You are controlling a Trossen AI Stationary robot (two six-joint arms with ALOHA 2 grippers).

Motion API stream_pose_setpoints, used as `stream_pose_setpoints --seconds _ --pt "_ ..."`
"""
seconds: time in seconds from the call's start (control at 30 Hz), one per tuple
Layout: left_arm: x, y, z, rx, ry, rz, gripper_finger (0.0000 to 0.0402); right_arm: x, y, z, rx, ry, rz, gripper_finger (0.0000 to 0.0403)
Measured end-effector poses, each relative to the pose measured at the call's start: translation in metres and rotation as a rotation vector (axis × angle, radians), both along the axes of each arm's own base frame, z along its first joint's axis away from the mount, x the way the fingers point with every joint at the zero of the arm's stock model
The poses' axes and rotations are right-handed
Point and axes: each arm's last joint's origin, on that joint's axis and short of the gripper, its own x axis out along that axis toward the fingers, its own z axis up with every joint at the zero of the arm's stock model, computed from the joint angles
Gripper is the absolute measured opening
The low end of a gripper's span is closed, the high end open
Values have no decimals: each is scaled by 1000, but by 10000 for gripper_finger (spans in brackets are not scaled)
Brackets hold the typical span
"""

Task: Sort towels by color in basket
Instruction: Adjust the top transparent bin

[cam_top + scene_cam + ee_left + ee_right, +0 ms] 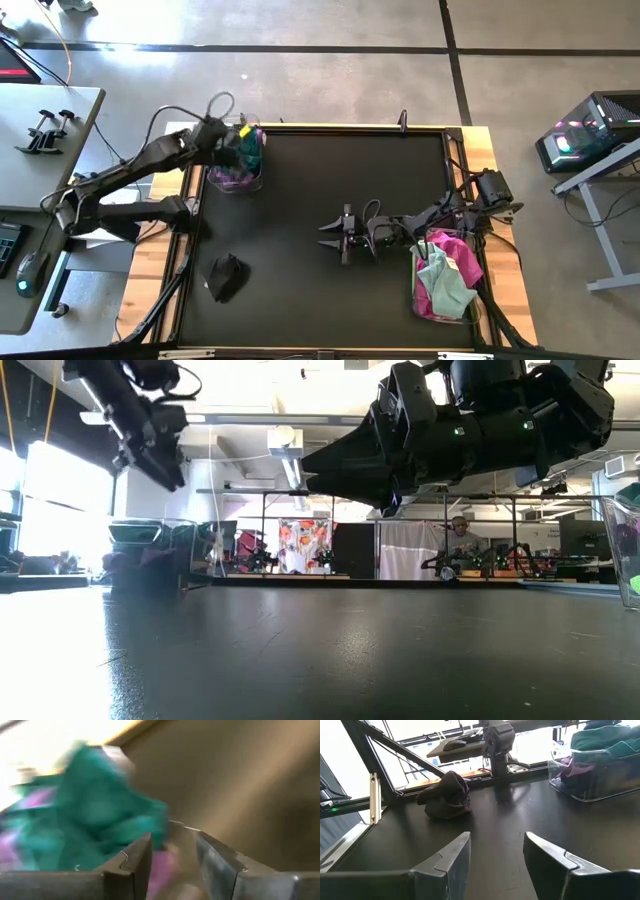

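So the left tool [243, 143] is up over the clear bin [236, 182] at the far left corner of the black counter [320, 200]. Its wrist view shows the two fingers [135, 857] apart with nothing between them, so it's released. Right ahead of those fingers is a teal towel [95, 820] sitting on top of the pile in that bin, with purple towels [30, 802] under and beside it. It's pretty blurry there, so I can't say if the teal one touches the fingers.

The right tool [333, 233] is parked around the middle of the counter, low, pointing toward the left arm's side. Its fingers [452, 857] are spread and empty too, nothing gripped.

A dark towel [226, 275] lies crumpled on the counter by itself, well ahead of the right tool and off toward the near edge. In the right wrist view it sits ahead and to the left of the fingers, with the left bin farther back and to the side.

Behind the right tool, by that arm's base, there's a second clear bin [470, 312] stuffed with a magenta towel [458, 258], a mint towel [450, 287] and some pink towels [424, 297].

In the low view a person [461, 536] sits way back in the room.
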Motion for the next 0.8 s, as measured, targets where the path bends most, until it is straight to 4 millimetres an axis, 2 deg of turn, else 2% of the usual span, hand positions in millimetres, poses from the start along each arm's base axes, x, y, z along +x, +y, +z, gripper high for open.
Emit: stream_pose_setpoints --seconds 0.13,0.27,0.37,0.5,0.63,0.8 --pt "19 -22 -5 -65 -47 -190 125 0 0 0 0 0 0 175" --pt "39 -38 -30 -77 -63 -315 113 0 0 0 0 0 0 175" --pt "45 -44 -48 -102 -18 -279 107 0 0 0 0 0 0 175" --pt "43 -44 -61 -73 127 -133 100 0 0 0 0 0 0 175" --pt "36 -45 -63 -53 207 -48 95 0 0 0 -3 0 1 175" --pt "31 -48 -58 -72 183 -38 94 0 0 0 -10 0 1 175"
